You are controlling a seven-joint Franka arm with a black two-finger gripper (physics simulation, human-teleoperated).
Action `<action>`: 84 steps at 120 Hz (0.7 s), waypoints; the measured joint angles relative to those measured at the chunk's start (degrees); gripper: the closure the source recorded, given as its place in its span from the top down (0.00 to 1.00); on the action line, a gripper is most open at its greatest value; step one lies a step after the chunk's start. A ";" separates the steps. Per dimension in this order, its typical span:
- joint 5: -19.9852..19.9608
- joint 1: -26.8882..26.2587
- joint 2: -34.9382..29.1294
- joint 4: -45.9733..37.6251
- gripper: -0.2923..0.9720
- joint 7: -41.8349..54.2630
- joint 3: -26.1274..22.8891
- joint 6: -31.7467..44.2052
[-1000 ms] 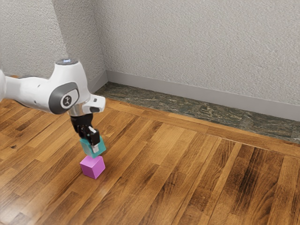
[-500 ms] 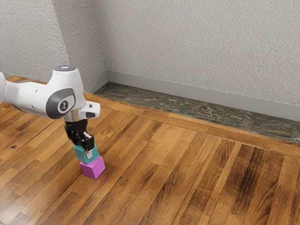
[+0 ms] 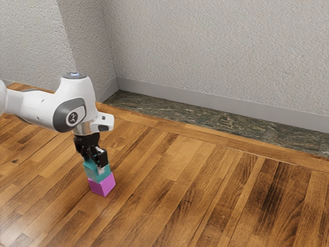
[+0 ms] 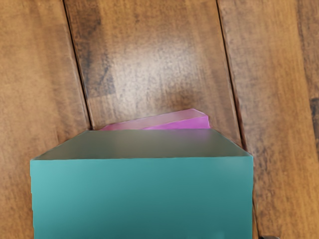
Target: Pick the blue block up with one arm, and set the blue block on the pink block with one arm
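Observation:
The blue block (image 3: 95,170), teal in colour, rests on top of the pink block (image 3: 102,186) on the wooden floor, left of centre in the exterior view. My gripper (image 3: 95,165) comes straight down onto it and its black fingers clasp the blue block from two sides, so it is shut on it. In the wrist view the blue block (image 4: 142,194) looms large just under my hand, and a thin strip of the pink block (image 4: 169,121) peeks out beyond its far edge.
A wooden plank floor (image 3: 205,195) spreads out toward the exterior view's right. A dark stone strip (image 3: 221,121) runs along the grey wall (image 3: 216,46) at the back, with a wall corner (image 3: 85,46) behind the arm.
My gripper has lowered the blue block from a tilted hover above the pink block until it sits squarely on it. The pink block has stayed put.

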 joint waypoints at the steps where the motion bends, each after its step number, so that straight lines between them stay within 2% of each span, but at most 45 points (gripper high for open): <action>1: -0.03 -0.01 0.00 0.00 0.64 0.02 -0.01 -0.02; 16: -0.28 -0.10 -1.30 0.12 0.70 0.28 0.04 -0.75; 25: -0.48 0.46 -8.72 0.99 0.72 0.48 0.02 -3.95; 34: -0.62 0.48 -14.33 10.88 0.73 0.73 -0.52 -11.09; 38: -0.59 -1.06 -14.14 16.11 0.74 0.87 0.46 -14.34; 43: -0.57 -6.29 -12.30 21.52 0.74 1.00 5.56 -18.12; 47: -0.64 -8.91 -11.32 23.84 0.75 1.11 9.27 -20.63; 52: -0.64 -10.40 -10.78 25.42 0.75 1.22 11.57 -23.24; 64: -0.89 -11.80 -10.18 26.86 0.76 1.49 13.37 -27.04; 84: -1.57 -12.16 -10.51 30.28 0.76 2.26 13.46 -29.90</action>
